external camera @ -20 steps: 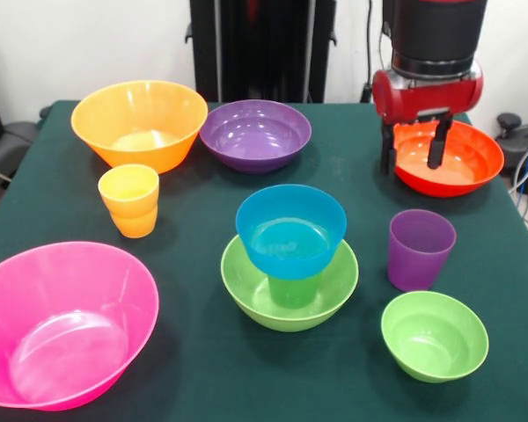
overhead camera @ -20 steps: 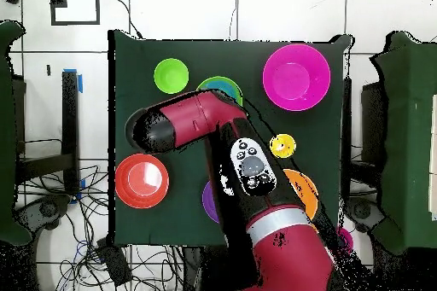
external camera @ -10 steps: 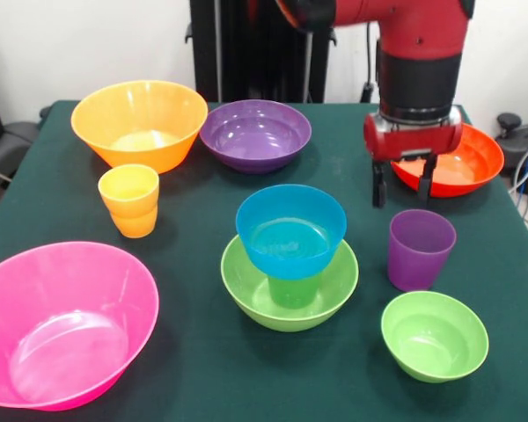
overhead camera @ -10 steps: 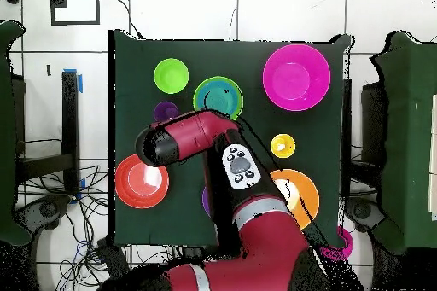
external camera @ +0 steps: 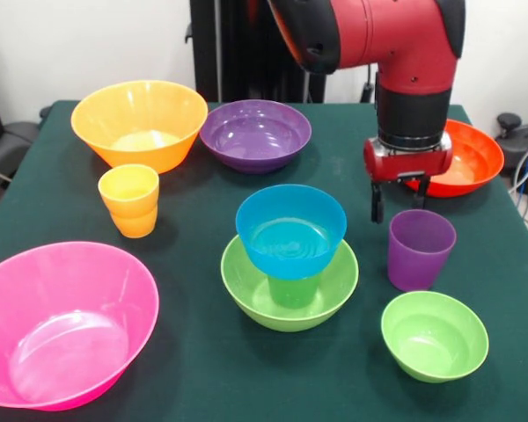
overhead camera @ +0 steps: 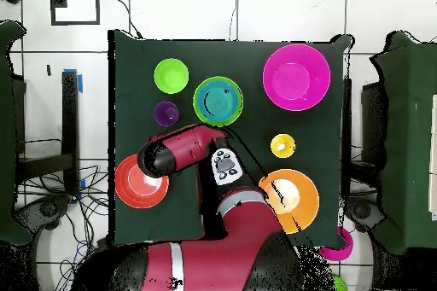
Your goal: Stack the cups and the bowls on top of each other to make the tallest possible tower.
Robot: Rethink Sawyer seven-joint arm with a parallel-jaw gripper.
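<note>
Brightness: both views are evenly and brightly lit, with no dim corners.
Light source: diffuse, from above.
Shadows: soft and faint on the counter (external camera: 194, 369), tucked close beneath the pink bowl (external camera: 62, 325) and the small green bowl (external camera: 434, 335).
Glare: pale sheen inside the orange bowl (external camera: 139, 123) and the purple bowl (external camera: 255, 134); a white highlight on the arm (external camera: 370, 35) at the upper middle.
Focus: front view crisp; overhead view softer, small things lacking detail.
</note>
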